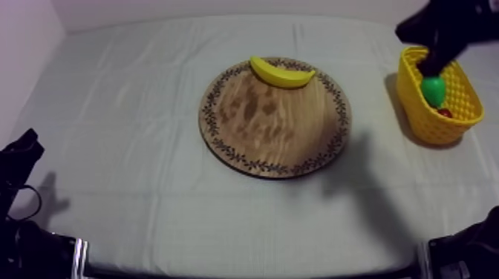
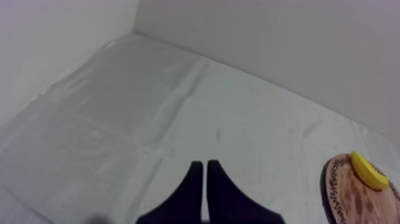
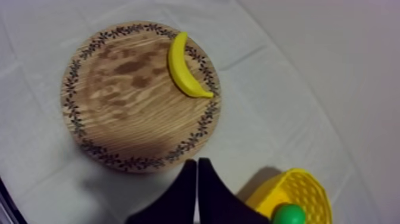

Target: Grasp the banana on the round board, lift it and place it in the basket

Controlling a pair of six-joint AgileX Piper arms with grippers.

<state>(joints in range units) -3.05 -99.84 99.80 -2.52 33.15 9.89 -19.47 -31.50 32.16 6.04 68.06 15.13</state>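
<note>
While your right gripper (image 3: 197, 162) hangs at the yellow basket (image 1: 438, 125) by the tabletop's (image 1: 148, 148) right edge, its jaws lie pressed together in a narrow wedge, holding nothing. You'll find the banana (image 1: 281, 73) lying on the far rim of the round wooden board (image 1: 275, 126), which sits mid-tabletop, well apart from the basket. A green pear (image 1: 434, 90) and a small red fruit (image 1: 445, 113) sit inside the basket. Your left gripper (image 2: 205, 164) rests near the tabletop's near left corner, jaws likewise narrow and gripping nothing.
</note>
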